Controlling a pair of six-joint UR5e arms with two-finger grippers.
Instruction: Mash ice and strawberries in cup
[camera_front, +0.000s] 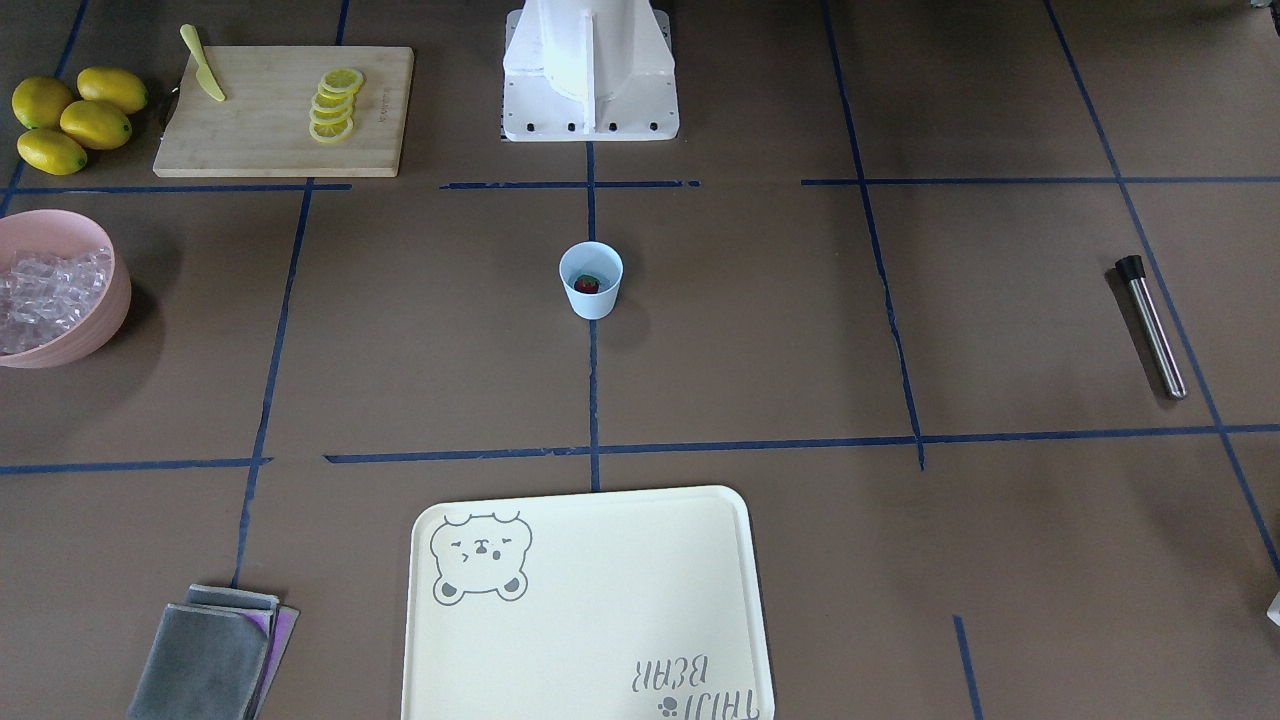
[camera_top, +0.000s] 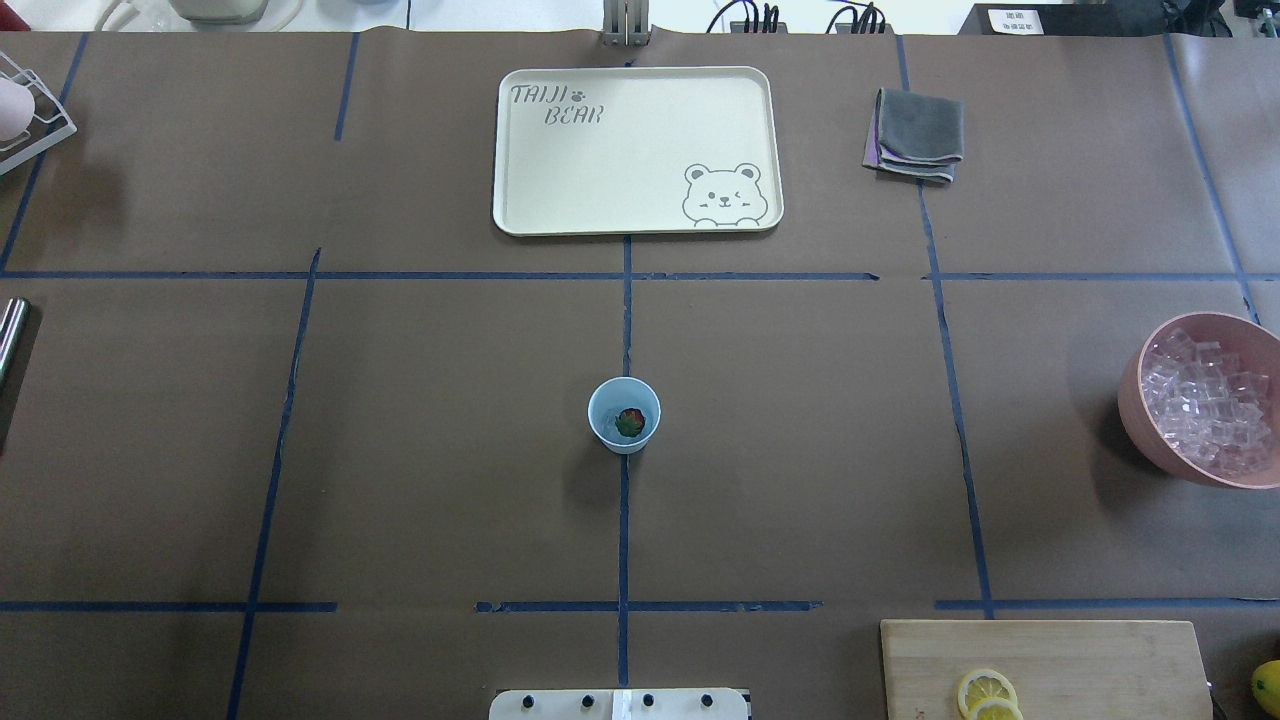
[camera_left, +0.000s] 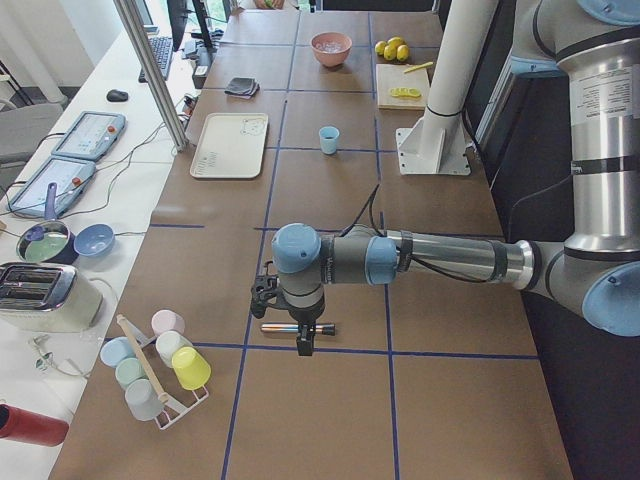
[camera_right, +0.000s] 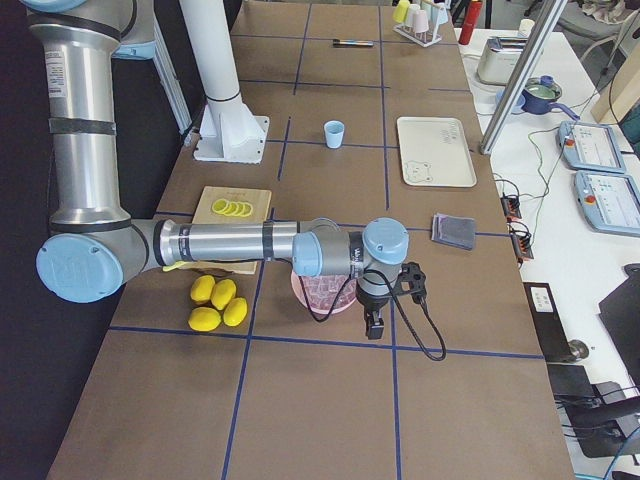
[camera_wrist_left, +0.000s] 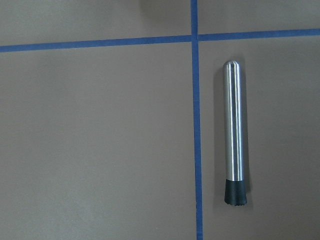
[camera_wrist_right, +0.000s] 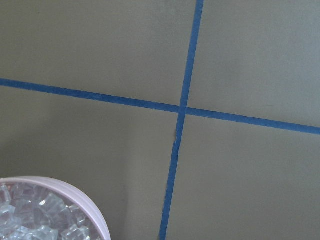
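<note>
cup (camera_front: 590, 280): upright, mouth up, middle of the frame, on a tape line (camera_front: 593, 390).
strawberry (camera_top: 630, 422): inside the cup, green bit showing.
ice (camera_front: 45, 290): heaped in the bowl (camera_front: 108, 315), left edge of frame.
muddler (camera_front: 1150, 325): lying flat, right side; long axis steep, black end upper left, steel end lower right.
left gripper (camera_left: 303, 347): arm stretched level, pointing down over the muddler; cannot tell whether spread or closed.
right gripper (camera_right: 372, 328): arm level, pointing down by the bowl; cannot tell either.

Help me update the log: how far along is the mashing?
Done: strawberry in the cup. In hand: nothing; left gripper hangs over the muddler on the table, right gripper by the pink bowl. Left: ice is in that bowl, none visible in the cup; no mashing yet.
</note>
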